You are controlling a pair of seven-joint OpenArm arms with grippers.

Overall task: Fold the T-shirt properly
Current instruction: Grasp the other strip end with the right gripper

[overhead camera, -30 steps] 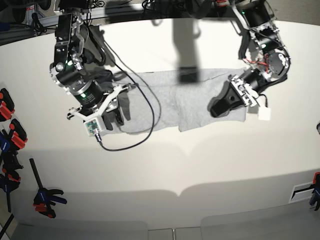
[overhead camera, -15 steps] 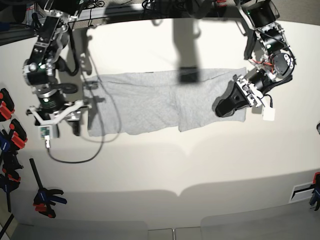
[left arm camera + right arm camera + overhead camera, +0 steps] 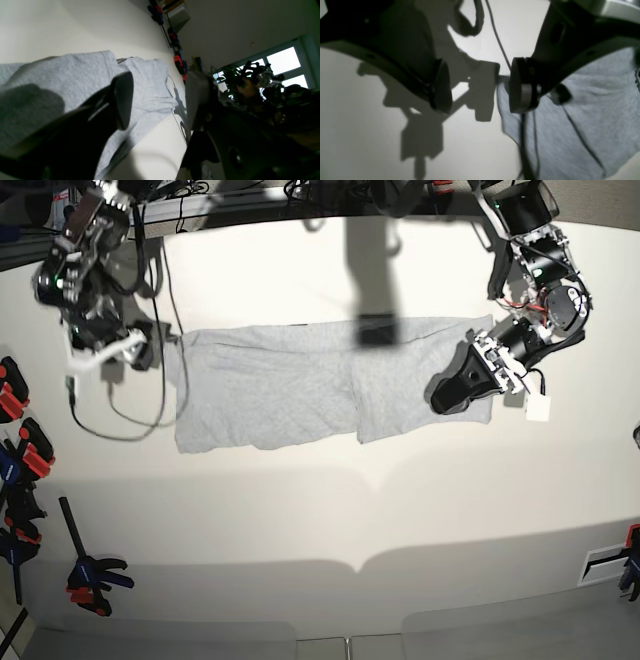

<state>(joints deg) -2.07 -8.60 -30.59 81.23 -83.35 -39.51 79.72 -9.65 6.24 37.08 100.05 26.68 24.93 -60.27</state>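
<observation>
Base view: shirt [image 3: 300, 385] lies part-folded; both grippers, left [image 3: 452, 393] and right [image 3: 128, 352], gape empty. Next, probably regrasp edges.

The grey T-shirt [image 3: 300, 385] lies folded into a flat, plain-side-up band.

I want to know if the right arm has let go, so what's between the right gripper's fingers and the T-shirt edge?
Nothing solid. In the right wrist view the right gripper stands open over bare table, with only shadow between its pads; the T-shirt edge lies just beside one pad.
</observation>
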